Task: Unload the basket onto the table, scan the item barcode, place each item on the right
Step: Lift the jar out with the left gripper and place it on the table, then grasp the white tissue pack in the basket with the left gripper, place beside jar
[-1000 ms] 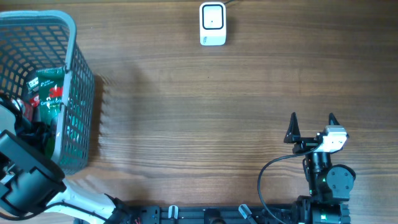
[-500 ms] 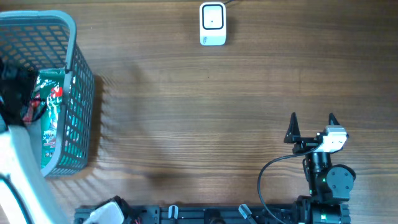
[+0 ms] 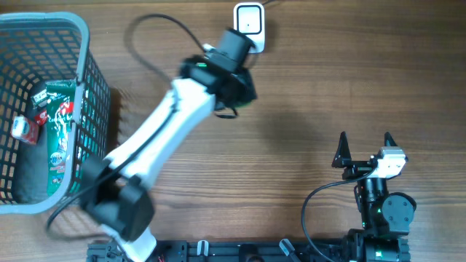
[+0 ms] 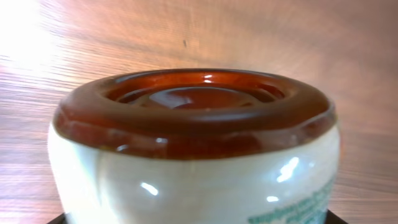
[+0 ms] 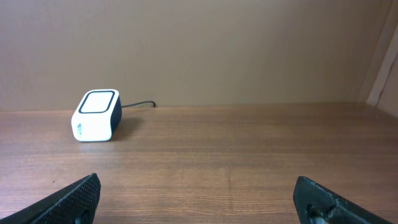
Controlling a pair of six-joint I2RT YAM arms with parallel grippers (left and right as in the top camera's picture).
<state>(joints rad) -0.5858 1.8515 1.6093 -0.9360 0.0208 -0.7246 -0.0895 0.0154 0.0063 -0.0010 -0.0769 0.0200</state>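
Overhead view: the left arm is stretched across the bench (image 3: 328, 87), and the left end effector (image 3: 234, 91) sits near the white scanner (image 3: 248, 28), just on the near side of it. The left wrist view is filled by a jar (image 4: 193, 155) with a cream body, a brown base and a strip of green print low on the right. The jaws stand part-way apart, gripping the jar's sides; only dark slivers of them show in the bottom corners. From overhead the jar is mostly hidden under the end effector.

Progress, judged: the pick is done and the item is carried up to the scanner. Left to do is presenting the barcode to the scanner window. No barcode is visible in any view, so I cannot tell which way it faces. The scanner is not in the left wrist view either, so alignment is likely not done.

Right end effector (image 3: 365, 142) is parked at the near right, jaws fully wide, holding nothing, well apart from the scanner.

Containers: 1 grey mesh basket (image 3: 95, 131) at the far left. Inside it are a green packet (image 3: 60, 124) lying against the right wall and a small red-and-white item (image 3: 23, 129) beside it.
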